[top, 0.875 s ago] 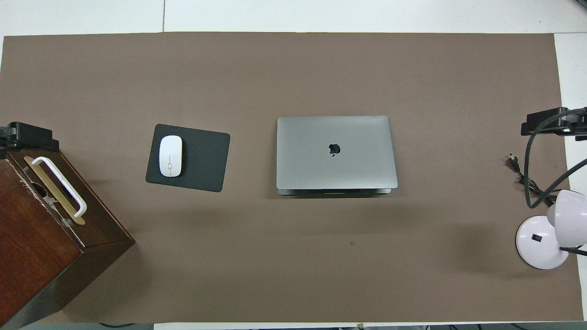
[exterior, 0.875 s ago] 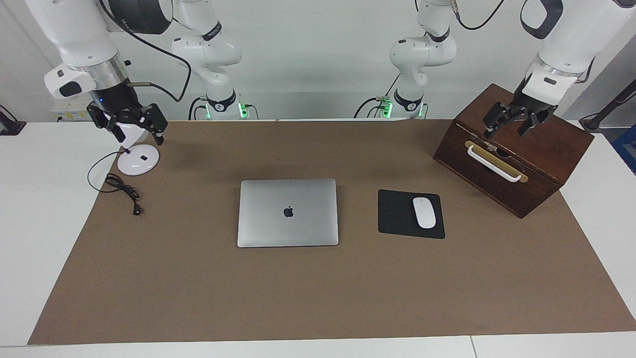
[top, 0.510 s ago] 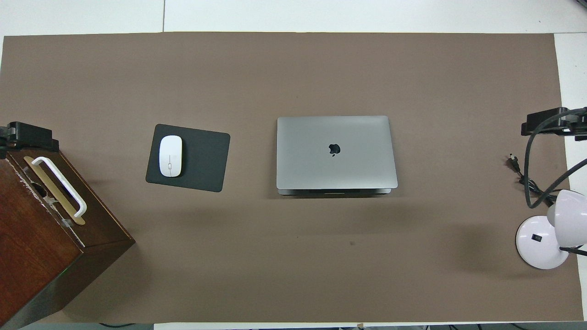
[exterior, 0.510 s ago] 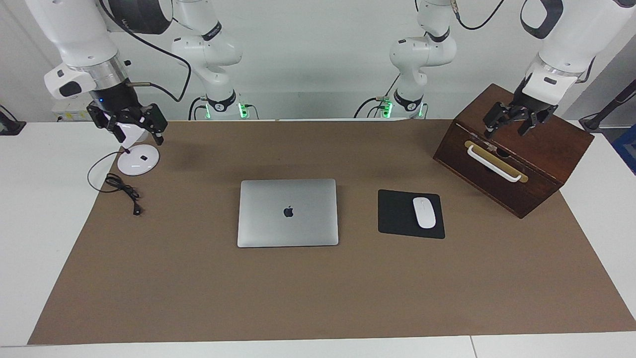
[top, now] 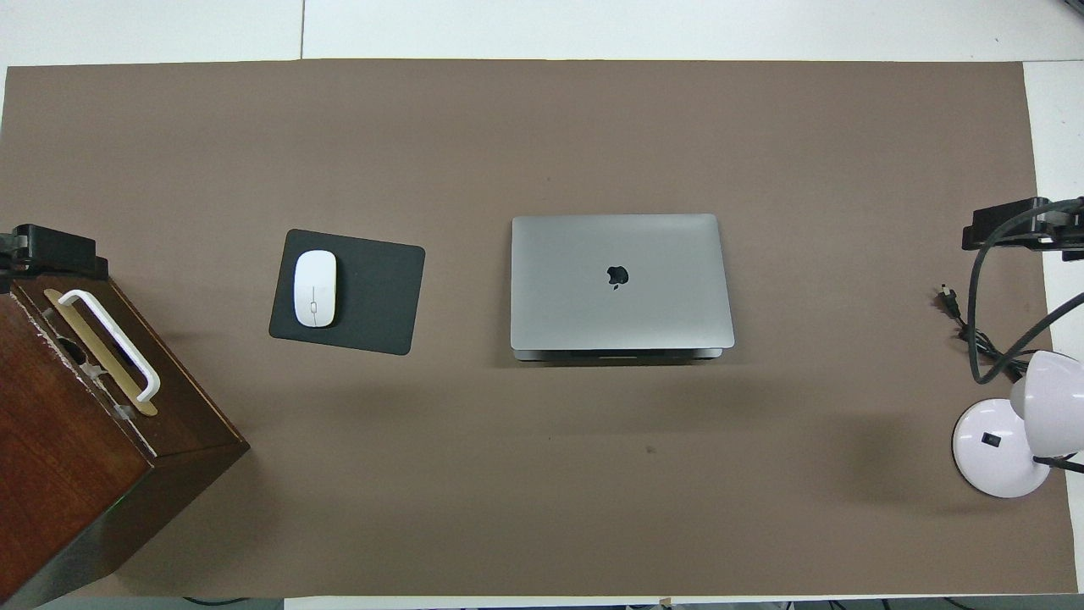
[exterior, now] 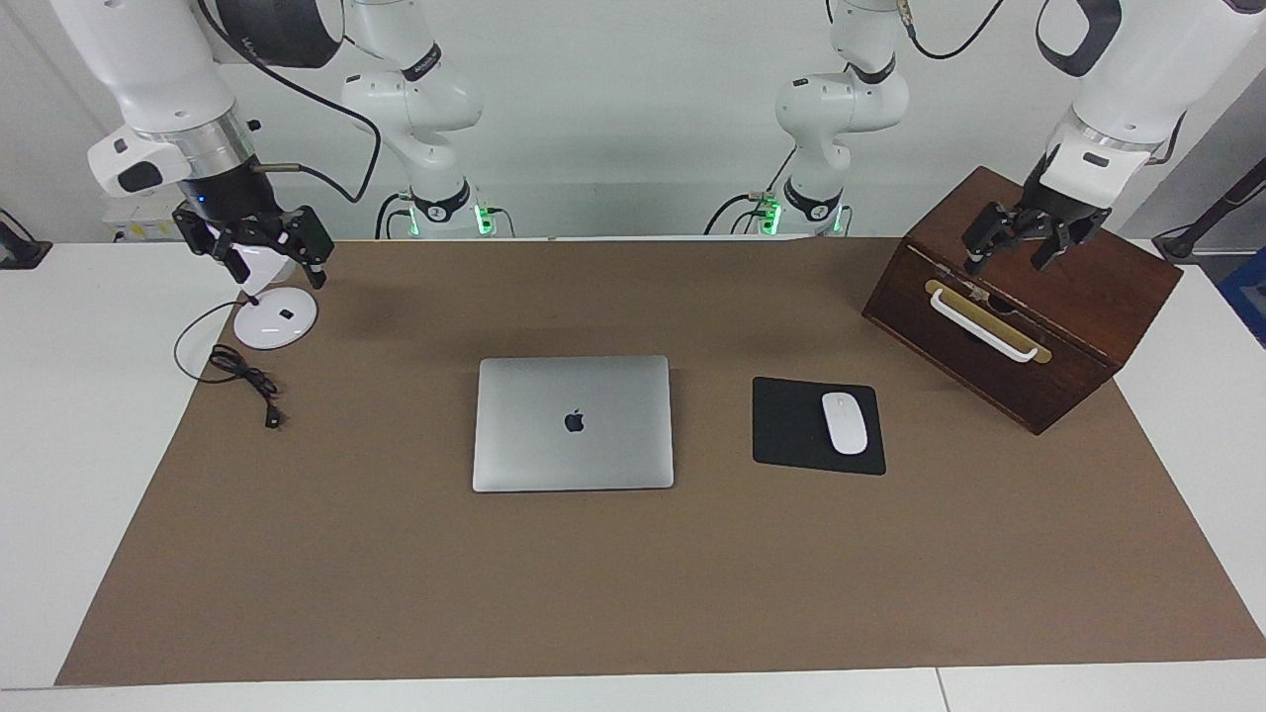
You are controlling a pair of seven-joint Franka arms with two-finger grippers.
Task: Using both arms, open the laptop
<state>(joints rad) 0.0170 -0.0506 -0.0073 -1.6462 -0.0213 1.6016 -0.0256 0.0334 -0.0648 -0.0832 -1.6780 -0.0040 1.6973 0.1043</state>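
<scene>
The laptop (exterior: 574, 423) lies shut and flat in the middle of the brown mat, its dark logo up; it also shows in the overhead view (top: 621, 280). My left gripper (exterior: 1006, 259) hangs open and empty over the wooden box, toward the left arm's end of the table; the overhead view shows only its tip (top: 52, 252). My right gripper (exterior: 279, 267) hangs open and empty beside the desk lamp, toward the right arm's end; the overhead view shows its tip (top: 1012, 227). Both grippers are well apart from the laptop.
A black mouse pad (exterior: 791, 427) with a white mouse (exterior: 845, 422) lies beside the laptop toward the left arm's end. A dark wooden box (exterior: 1039, 316) with a white handle stands at that end. A white desk lamp (exterior: 275, 318) and its black cable (exterior: 242, 376) are at the right arm's end.
</scene>
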